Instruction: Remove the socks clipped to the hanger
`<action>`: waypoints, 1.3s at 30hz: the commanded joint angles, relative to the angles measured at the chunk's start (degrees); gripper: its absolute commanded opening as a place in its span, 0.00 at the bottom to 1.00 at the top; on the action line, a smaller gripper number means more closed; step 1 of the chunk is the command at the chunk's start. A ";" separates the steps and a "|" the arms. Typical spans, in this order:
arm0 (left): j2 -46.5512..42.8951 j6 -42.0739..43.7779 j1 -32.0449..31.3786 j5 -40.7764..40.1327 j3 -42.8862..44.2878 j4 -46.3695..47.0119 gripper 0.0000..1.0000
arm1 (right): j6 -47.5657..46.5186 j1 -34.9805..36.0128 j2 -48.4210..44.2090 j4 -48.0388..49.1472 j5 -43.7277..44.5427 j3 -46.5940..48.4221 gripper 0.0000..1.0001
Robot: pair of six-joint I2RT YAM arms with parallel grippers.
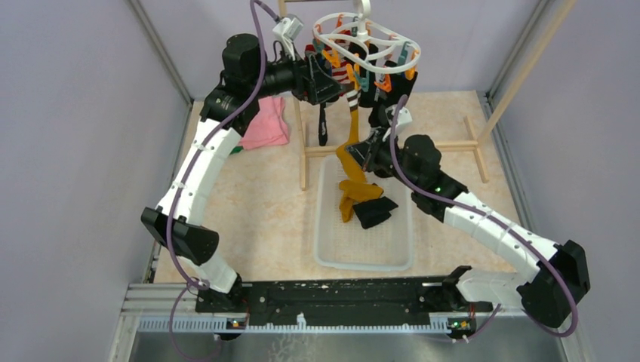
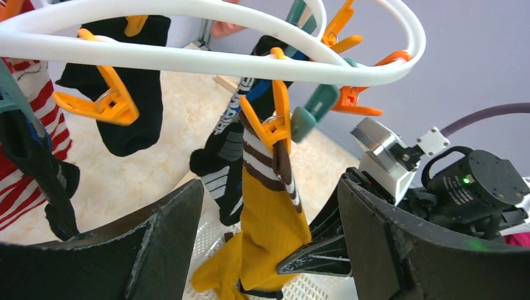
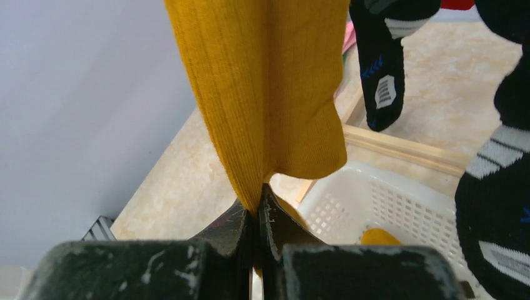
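Right pincer [image 3: 257, 199], at the bottom centre of its view, is clenched on the lower fold of the mustard sock [image 3: 269, 94], so that I can pull it downward. Left pincer [image 2: 269, 187] stands released and wide, just under the orange peg [image 2: 275, 122] that clips this sock to the hanger [image 2: 187, 59] at the top of the frame; I judge it is placed so to grip the sock below the peg.

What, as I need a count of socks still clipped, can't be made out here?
Top view: the socks under the hanger overlap and the left gripper covers some, so no sure count.
Left wrist view: the red-and-white sock is cut by the left edge.
Right wrist view: the mustard sock in the right gripper runs off the top edge; its peg is out of frame.
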 commanded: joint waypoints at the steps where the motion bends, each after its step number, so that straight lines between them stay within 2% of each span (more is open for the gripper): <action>1: 0.95 0.90 -0.46 -1.90 2.35 2.80 0.84 | -1.99 1.81 1.53 3.26 2.65 3.93 0.00; 9: 2.91 1.56 -2.43 -2.58 4.34 1.67 0.85 | -2.12 4.44 5.31 5.09 5.77 5.67 0.00; 18: 1.90 6.25 -3.16 -6.44 3.58 -0.36 0.79 | -1.58 5.57 6.62 5.81 6.05 6.34 0.00; 29: -0.32 7.82 -3.92 -5.65 -3.23 -0.93 0.77 | -1.41 5.57 6.31 5.73 5.99 6.86 0.00; 34: -0.88 8.13 -4.00 -6.36 -4.52 -0.58 0.72 | -0.78 5.65 6.11 6.05 5.47 6.30 0.00; 39: -0.67 8.51 -4.04 -7.56 -3.17 0.11 0.63 | 0.06 5.66 5.37 6.91 4.90 5.29 0.00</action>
